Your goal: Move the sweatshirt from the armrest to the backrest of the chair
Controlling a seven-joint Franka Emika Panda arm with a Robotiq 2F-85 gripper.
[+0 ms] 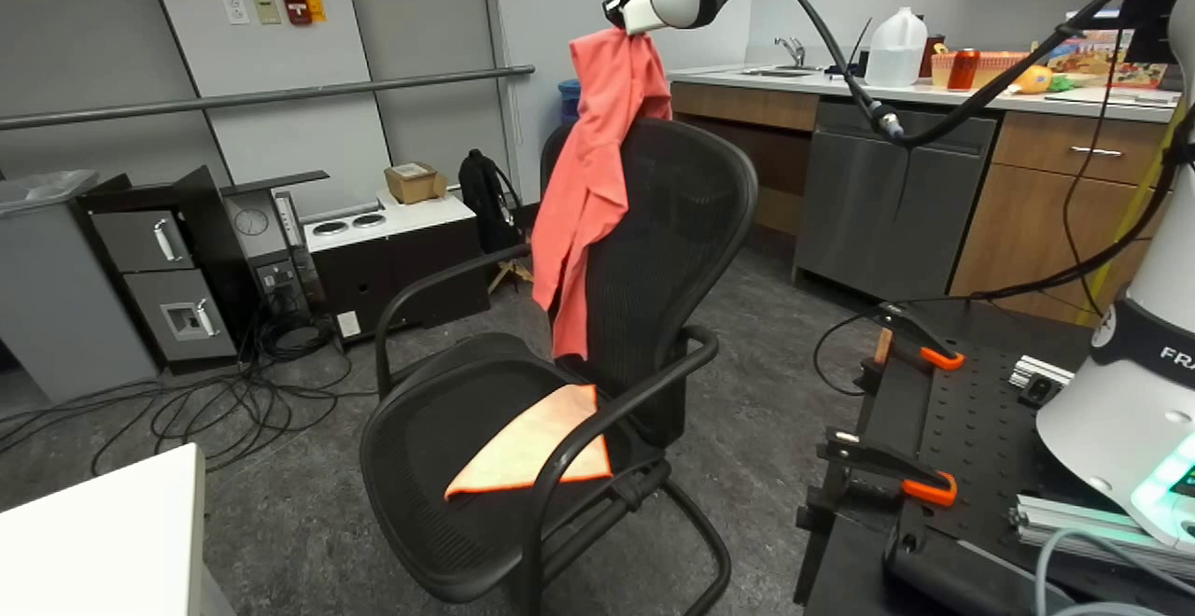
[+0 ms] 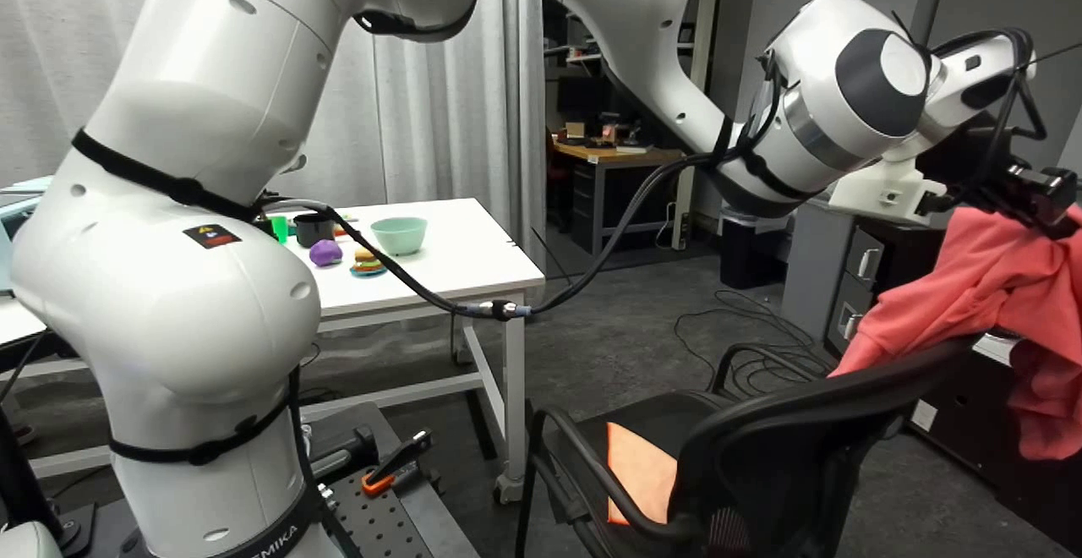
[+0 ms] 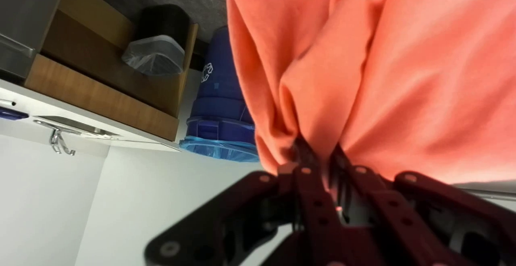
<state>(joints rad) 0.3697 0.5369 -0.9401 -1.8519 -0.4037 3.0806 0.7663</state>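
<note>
Straddling the top of the backrest [image 1: 695,196], the sweatshirt [image 1: 593,177] hangs from the end effector [image 3: 319,151], whose jaws are pinched together on one bunched fold. A long piece drops down the front to near the seat [image 1: 448,411]; another hangs behind. It all sits out at one rounded corner, so letting go now could, I'd say, send it sliding off sideways, perhaps onto the armrest [image 1: 453,273]. Pulling away with fabric caught in the jaws might drag it loose too.
</note>
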